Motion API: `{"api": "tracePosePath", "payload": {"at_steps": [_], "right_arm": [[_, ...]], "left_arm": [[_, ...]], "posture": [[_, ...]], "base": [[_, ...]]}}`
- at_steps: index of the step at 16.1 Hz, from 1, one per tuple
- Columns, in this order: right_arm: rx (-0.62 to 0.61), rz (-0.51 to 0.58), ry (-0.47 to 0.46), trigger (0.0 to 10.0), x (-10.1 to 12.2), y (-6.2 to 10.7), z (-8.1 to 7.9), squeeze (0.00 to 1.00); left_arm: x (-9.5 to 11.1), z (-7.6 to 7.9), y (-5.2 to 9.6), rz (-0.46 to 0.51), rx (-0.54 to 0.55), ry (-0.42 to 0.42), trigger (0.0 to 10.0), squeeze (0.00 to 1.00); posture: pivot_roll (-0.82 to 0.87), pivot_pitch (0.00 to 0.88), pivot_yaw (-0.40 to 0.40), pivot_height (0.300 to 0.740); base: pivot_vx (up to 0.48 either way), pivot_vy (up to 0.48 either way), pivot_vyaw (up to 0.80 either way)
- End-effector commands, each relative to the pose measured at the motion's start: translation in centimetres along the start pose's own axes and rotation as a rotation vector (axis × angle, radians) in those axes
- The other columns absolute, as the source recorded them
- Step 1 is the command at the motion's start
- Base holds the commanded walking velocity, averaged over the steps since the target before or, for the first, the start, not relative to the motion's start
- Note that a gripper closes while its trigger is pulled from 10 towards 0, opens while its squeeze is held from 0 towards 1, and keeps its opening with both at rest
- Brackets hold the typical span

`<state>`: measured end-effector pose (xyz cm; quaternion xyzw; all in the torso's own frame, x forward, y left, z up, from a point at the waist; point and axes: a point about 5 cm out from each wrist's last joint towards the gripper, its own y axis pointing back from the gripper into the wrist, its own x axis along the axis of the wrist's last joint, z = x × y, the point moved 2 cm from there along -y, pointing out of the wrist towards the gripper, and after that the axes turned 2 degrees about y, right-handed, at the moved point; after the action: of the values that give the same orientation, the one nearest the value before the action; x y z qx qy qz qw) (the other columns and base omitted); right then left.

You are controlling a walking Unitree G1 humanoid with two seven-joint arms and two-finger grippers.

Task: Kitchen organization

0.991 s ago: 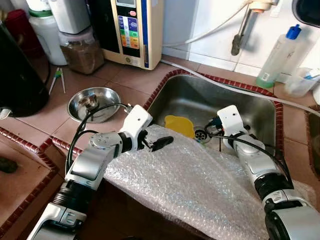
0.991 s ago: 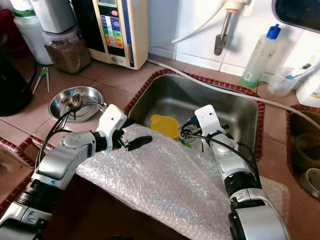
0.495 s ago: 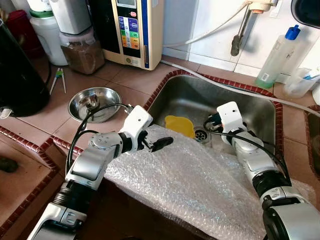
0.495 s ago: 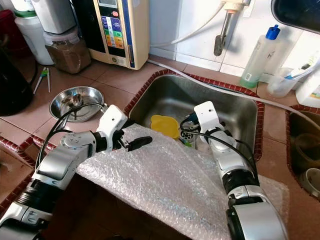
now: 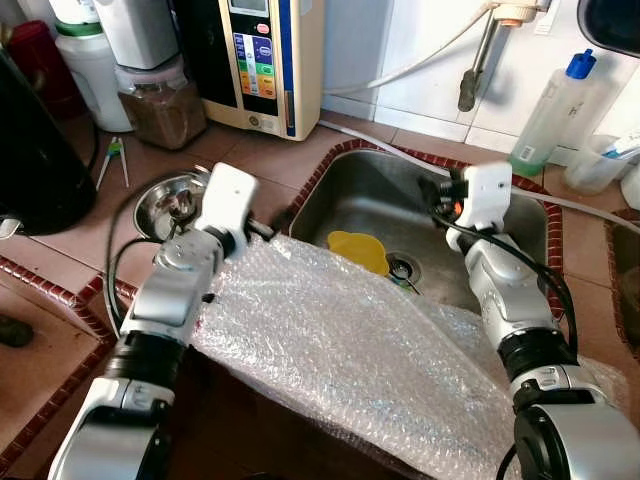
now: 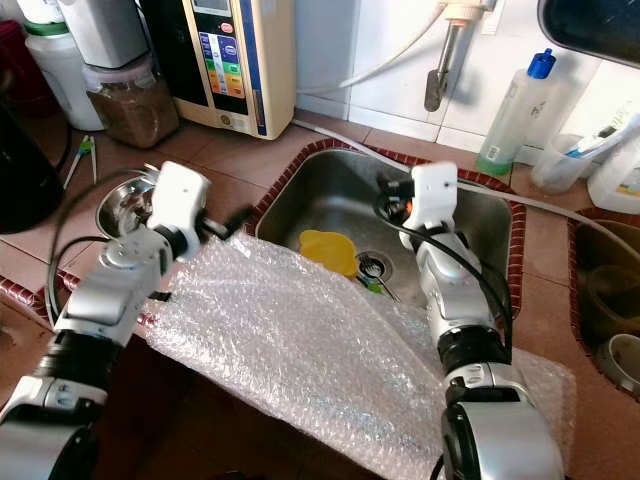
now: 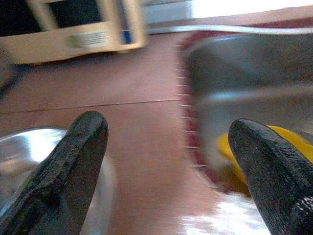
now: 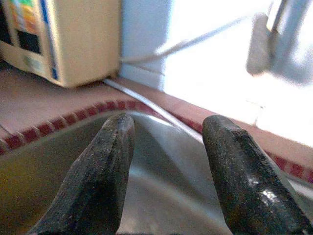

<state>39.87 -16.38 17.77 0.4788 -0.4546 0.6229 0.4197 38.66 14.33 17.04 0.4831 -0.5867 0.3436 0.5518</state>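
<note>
Left gripper (image 7: 166, 161): I saw it spread wide, empty, at the sink's (image 5: 520, 235) 9 o'clock rim.
Right gripper (image 8: 166, 171): parted, empty, raised over the sink.
Bubble wrap (image 5: 350, 350): draped across the sink's 6 o'clock edge.

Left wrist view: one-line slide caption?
Open left tool above the brown tiled counter, between a steel bowl and the steel sink.

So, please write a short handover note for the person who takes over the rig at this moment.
Left gripper: jaws open, empty, above the counter between the steel bowl and the sink.
Right gripper: jaws open, empty, raised over the sink.
Bubble wrap lies across the sink's front edge, held by nothing. A yellow piece sits in the sink beside the drain.
Done: nothing visibly put away.
Left: probably left gripper to the steel bowl, right gripper to the things in the sink; the wrap stays.
</note>
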Motion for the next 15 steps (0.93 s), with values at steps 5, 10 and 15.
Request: {"api": "tracePosePath", "payload": {"at_steps": [5, 10, 15], "right_arm": [[0.424, 0.096, -0.051, 10.0, 2.4, 1.1, -6.5, 1.0], [0.545, 0.067, -0.054, 10.0, 2.3, 2.2, -7.7, 1.0], [0.596, 0.053, -0.037, 10.0, 2.4, 2.7, -8.6, 0.41]], "left_arm": [[-0.9, -6.4, 1.0, -0.048, 0.41, 0.079, 10.0, 0.82], [-2.6, -7.3, 1.5, -0.131, 0.495, 0.135, 10.0, 0.0], [-3.0, -6.5, 0.7, -0.183, 0.411, 0.213, 10.0, 0.0]], "posture": [[0.05, 0.059, 0.037, 0.74], [0.05, 0.057, 0.039, 0.74], [0.05, 0.057, 0.042, 0.74]], "base": [[0.0, 0.0, 0.0], [0.0, 0.0, 0.0], [0.0, 0.0, 0.0]]}}
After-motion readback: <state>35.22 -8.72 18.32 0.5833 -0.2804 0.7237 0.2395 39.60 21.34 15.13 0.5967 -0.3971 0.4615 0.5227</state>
